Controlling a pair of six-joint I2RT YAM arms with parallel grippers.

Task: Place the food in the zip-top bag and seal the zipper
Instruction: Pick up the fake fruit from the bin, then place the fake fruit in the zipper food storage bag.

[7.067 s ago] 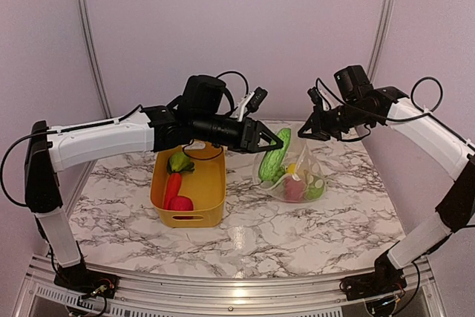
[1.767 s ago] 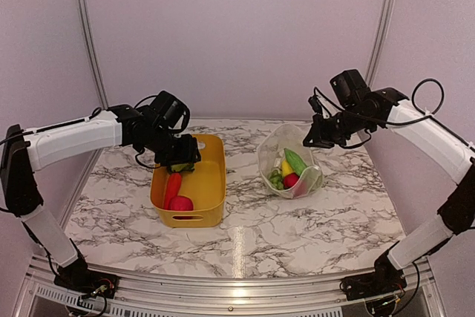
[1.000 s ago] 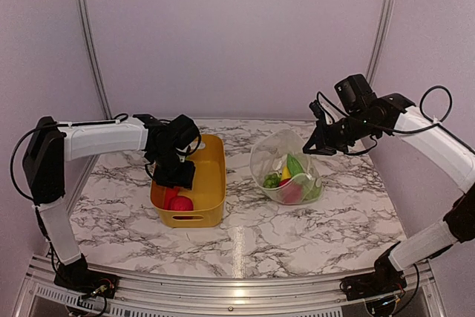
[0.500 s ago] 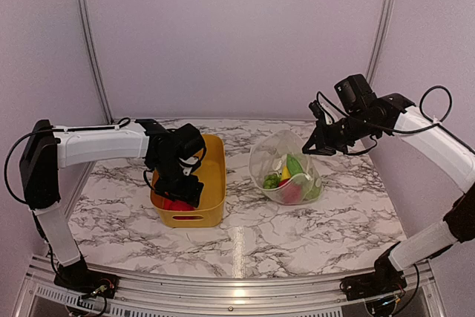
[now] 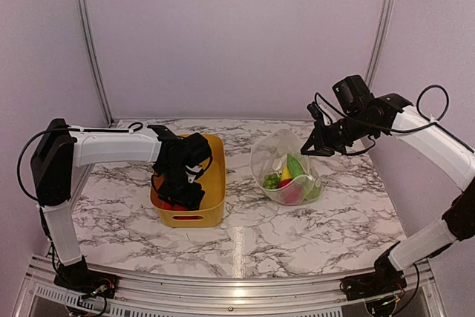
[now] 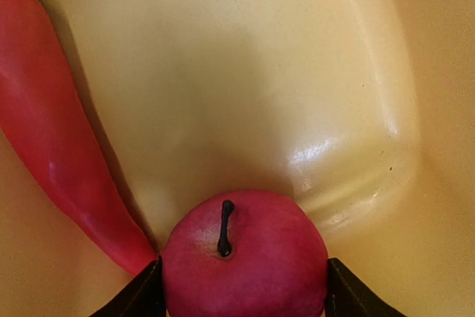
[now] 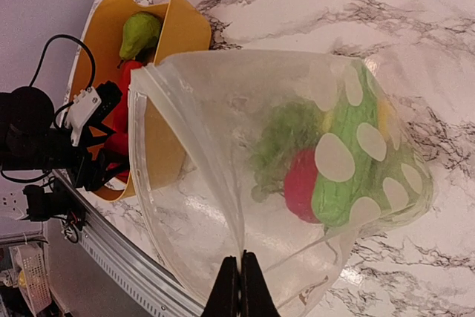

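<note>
The left gripper (image 6: pixel 245 298) is down inside the yellow bin (image 5: pixel 216 172), at its near end. Its two fingers press against opposite sides of the red apple (image 6: pixel 245 265), which sits on the bin floor, so the hold looks made but the lift is not yet begun. A long red piece (image 6: pixel 52 131) lies just beside the apple, and a green fruit (image 7: pixel 139 31) lies at the bin's far end.

The right gripper (image 7: pixel 241 287) has its fingers pinched together on the edge of the zip-top bag (image 7: pixel 297 94). This holds the bag's mouth up and wide, facing the bin from its right side.

Several pieces of food (image 7: pixel 338 183), green, red and yellow, already lie in the bag. The task looks past halfway. Three pieces remain in the bin, and the zipper (image 7: pixel 189 150) is unsealed.
</note>
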